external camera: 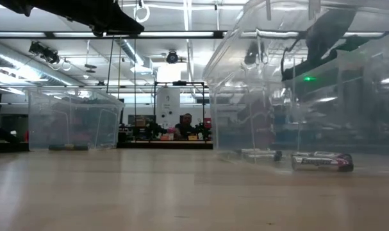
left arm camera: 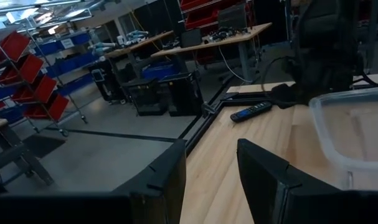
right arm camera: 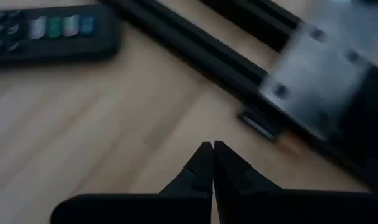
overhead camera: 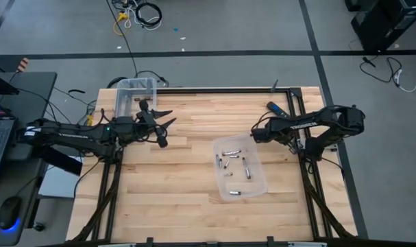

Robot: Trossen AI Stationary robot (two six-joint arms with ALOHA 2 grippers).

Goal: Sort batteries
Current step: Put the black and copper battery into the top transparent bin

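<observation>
Left gripper (overhead camera: pixel 168 118) hovers over the bench's left side, close to the far edge, its two dark fingers (left arm camera: pixel 263 171) spread apart with nothing between them; bare wood shows in the gap in the left wrist view. Just beyond it, at the bench's far-left corner, stands a clear bin with something dark on its floor.

Nearer the front of the bench (overhead camera: pixel 173 185), right of the middle, lies a shallow clear tray (overhead camera: pixel 257 180) that carries the batteries (overhead camera: pixel 229 163). Several small silvery cells lie scattered on its floor, most in the half toward the far edge, and one lies apart near the tray's front edge. In the low view two cells (external camera: pixel 322 161) show through the tray's wall, lying on their sides.

Right gripper (overhead camera: pixel 255 134) sits just past the tray's far-right corner, above the wood, well clear of the batteries. Its fingertips (right arm camera: pixel 201 163) are pressed together and hold nothing. Beyond it, near the bench's far-right corner and beside the black frame rail (right arm camera: pixel 195 43), rests a dark remote (overhead camera: pixel 275 108) with coloured buttons.

Far off in the low view, across the room, a person (external camera: pixel 186 123) sits behind a desk.
</observation>
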